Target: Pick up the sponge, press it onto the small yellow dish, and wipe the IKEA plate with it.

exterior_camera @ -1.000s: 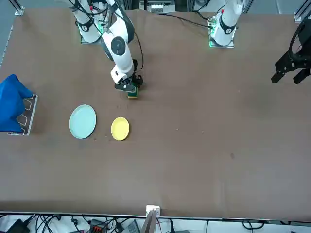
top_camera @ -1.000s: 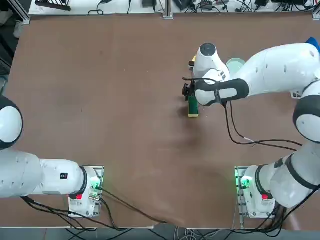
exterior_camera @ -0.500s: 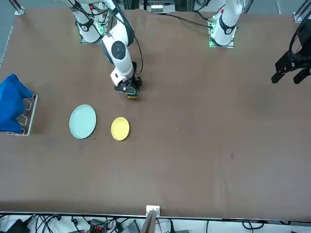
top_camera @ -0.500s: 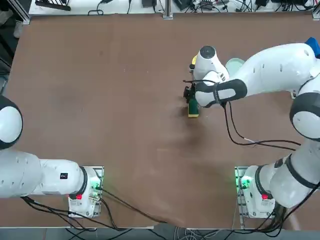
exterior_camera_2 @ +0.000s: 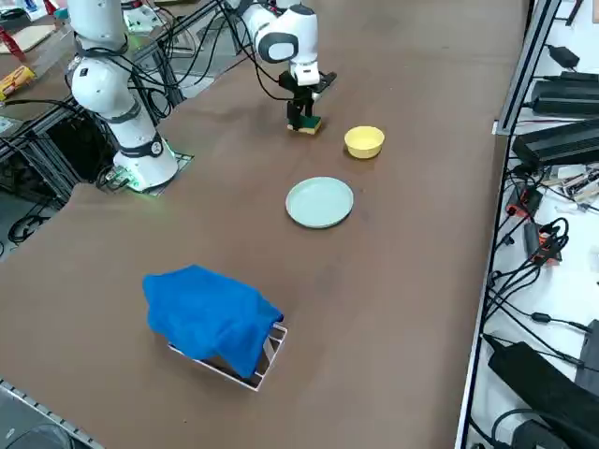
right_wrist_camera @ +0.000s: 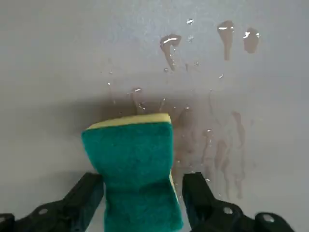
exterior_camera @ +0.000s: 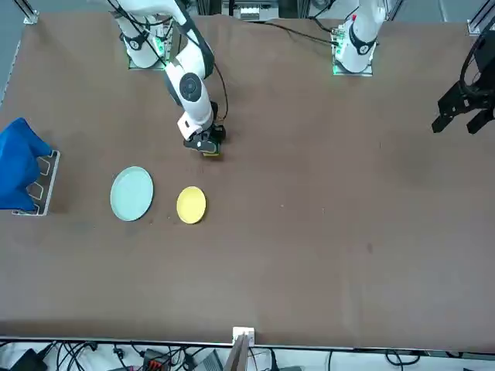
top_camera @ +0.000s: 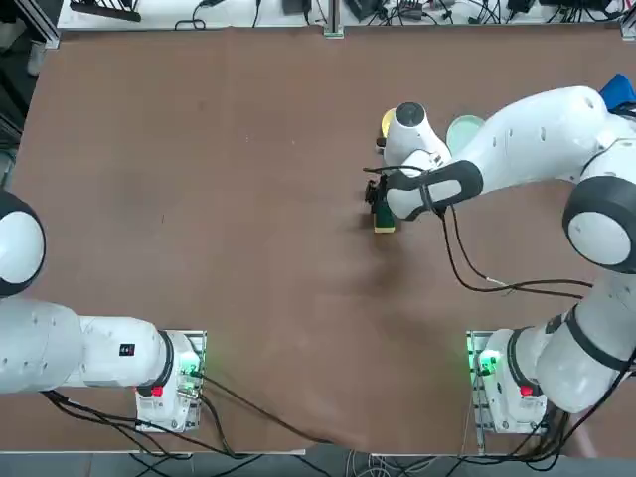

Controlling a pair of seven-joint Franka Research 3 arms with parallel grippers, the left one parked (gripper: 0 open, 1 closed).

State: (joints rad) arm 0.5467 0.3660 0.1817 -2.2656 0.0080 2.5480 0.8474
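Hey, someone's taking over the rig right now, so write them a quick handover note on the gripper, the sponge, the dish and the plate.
Right gripper: open, fingers on either side of the sponge, not visibly gripping it.
Sponge: on the table, green side up, nearer the robot than both dishes.
Yellow dish: upright on the table, between sponge and plate in the side view.
IKEA plate: on the table beside the dish, right of it.
Done: gripper brought to the sponge.
Left: grasp and lift it, press it onto the dish, wipe the plate.

Dish (exterior_camera_2: 364, 141) beside plate (exterior_camera_2: 319, 202), sponge (exterior_camera_2: 305, 124) between right gripper's (right_wrist_camera: 143, 200) fingers, on table (exterior_camera_2: 402, 309)
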